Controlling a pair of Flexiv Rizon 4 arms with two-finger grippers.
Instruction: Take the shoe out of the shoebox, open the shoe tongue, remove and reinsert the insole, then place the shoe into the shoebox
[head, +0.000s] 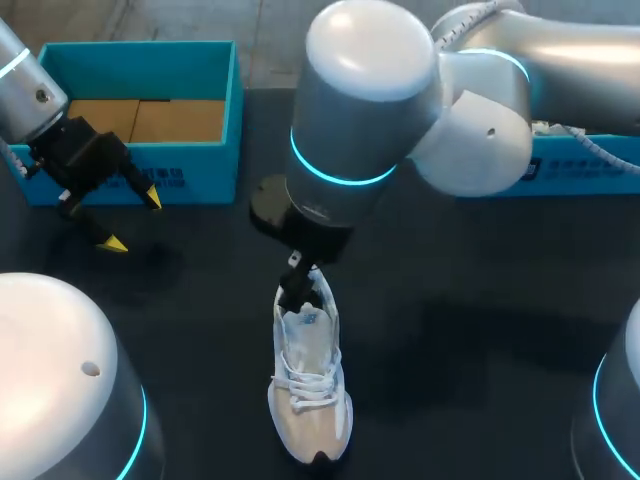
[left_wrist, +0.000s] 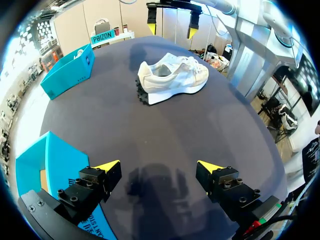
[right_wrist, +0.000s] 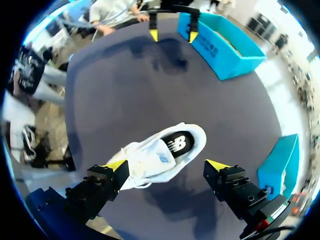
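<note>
Right end effector (right_wrist: 166, 165) spread wide, white shoe (right_wrist: 170, 150) on table (right_wrist: 125, 90) just beneath it

1. Right arm (head: 370, 90): bulbous silver-grey housings, a glowing cyan ring (head: 335, 178) above the black wrist.
2. Left arm (head: 25, 85): same silver shell behind its gripper.
3. Left gripper (left_wrist: 159, 166) and right gripper (right_wrist: 166, 165): black blocky fingers (left_wrist: 227, 186), visible screws (left_wrist: 235, 181), yellow wedge tips.

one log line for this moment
shoe: on table, out of box | left gripper: open, empty, by box | right gripper: open, over shoe opening
</note>
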